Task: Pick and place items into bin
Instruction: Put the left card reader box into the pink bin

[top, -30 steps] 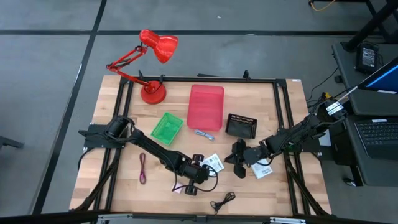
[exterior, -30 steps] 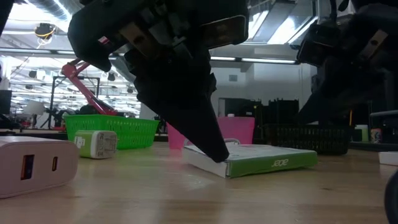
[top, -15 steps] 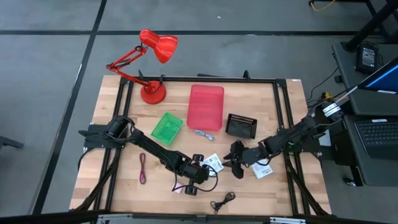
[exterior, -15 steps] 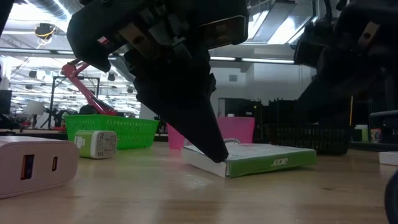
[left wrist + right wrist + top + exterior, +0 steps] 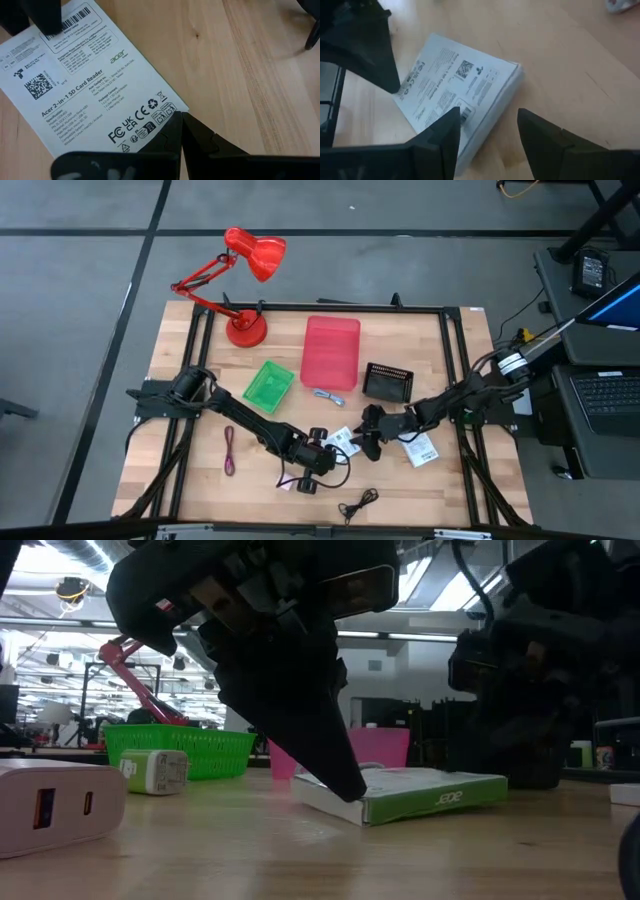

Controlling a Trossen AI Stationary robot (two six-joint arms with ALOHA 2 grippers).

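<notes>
On the wooden surface [image 5: 190, 480], near its front middle and well apart from the pink bin [image 5: 330, 351], lies the white packet [image 5: 343, 442], flat, label side up. It looks like a thin, stiff and light cardboard box, probably a little slippery. The best hold seems to be across its short width, on the two long edges. From above, its long axis runs diagonally. The right pincer [image 5: 360, 446], fingers partly open, hangs just above the packet. The left pincer [image 5: 322, 457] has its fingers pressed together, their tips touching one packet edge.
</notes>
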